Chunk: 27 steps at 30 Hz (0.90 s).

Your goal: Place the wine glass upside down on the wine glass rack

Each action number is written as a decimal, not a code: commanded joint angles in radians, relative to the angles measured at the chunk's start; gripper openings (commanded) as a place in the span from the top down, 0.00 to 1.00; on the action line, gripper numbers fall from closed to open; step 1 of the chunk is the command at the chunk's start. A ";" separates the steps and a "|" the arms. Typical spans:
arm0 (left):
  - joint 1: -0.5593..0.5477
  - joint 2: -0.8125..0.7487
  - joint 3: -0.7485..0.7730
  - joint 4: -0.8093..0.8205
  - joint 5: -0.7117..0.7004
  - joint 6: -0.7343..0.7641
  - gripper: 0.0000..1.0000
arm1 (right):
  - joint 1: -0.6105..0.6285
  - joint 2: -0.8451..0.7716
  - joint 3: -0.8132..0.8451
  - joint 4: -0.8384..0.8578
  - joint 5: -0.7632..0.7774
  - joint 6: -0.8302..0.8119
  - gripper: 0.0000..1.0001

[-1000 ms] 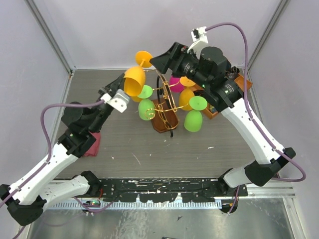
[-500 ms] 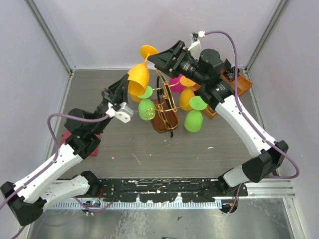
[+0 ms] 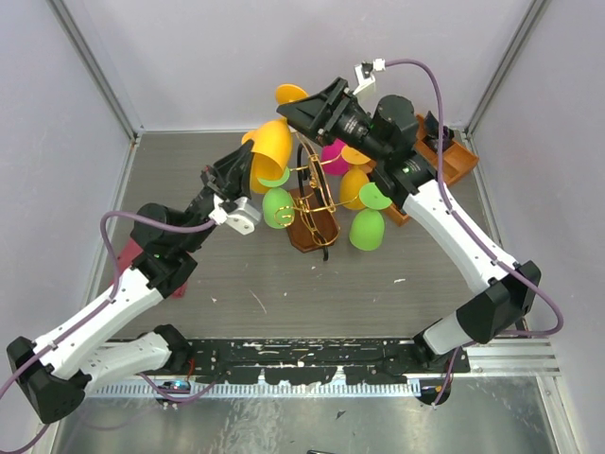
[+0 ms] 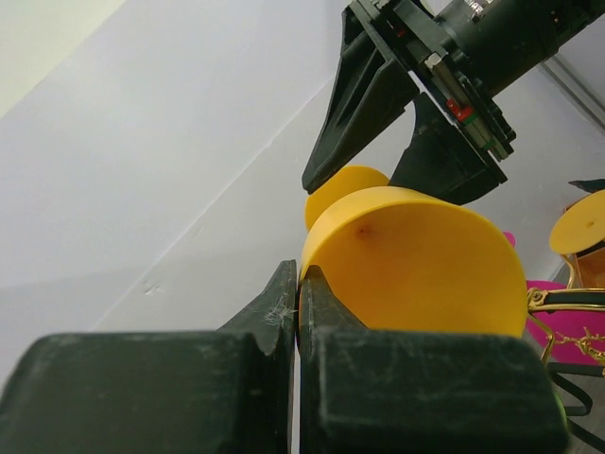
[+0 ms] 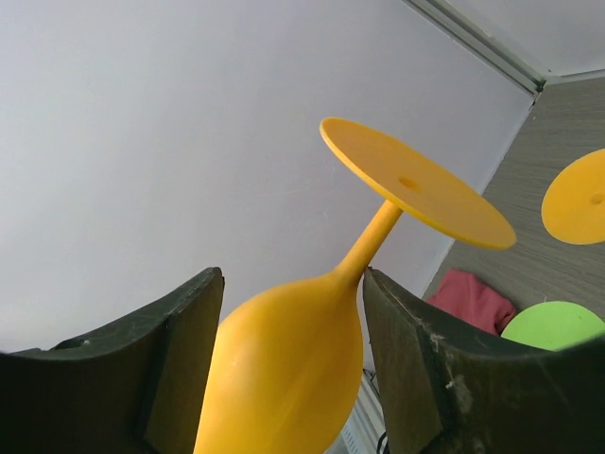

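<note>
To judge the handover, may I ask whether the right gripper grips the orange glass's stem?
No, the right gripper is open, its fingers flanking the bowl of the orange glass.

Wine glass (image 3: 269, 151) left of rack (image 3: 312, 227)

Plain yellow-orange glass (image 3: 269, 151). Glossy dark brown rack (image 3: 307, 232) with gold wire, green glasses (image 3: 366, 230) and magenta glass (image 3: 333, 156) on it. Orange tray (image 3: 458, 161) at far right corner; red cloth (image 3: 175, 284) by left edge. Grey wood-grain worktop (image 3: 284, 284). White-and-black arms (image 3: 463, 236), purple cables (image 3: 95, 246).
</note>
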 commanded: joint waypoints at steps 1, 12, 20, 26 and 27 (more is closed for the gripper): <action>-0.004 0.006 -0.006 0.088 0.028 -0.004 0.99 | 0.000 0.012 0.001 0.094 -0.002 0.010 0.35; -0.004 0.025 -0.004 0.100 0.043 -0.007 0.99 | -0.001 0.043 0.003 0.140 -0.014 0.031 0.49; -0.004 0.041 0.005 0.071 0.066 0.008 0.87 | 0.000 0.039 0.005 0.153 -0.023 0.029 0.79; -0.003 0.035 0.004 -0.003 0.115 0.014 0.65 | 0.000 0.032 0.017 0.144 -0.004 -0.003 0.95; -0.003 0.032 0.003 -0.017 0.121 0.010 0.63 | 0.000 0.032 0.023 0.143 0.000 -0.010 0.95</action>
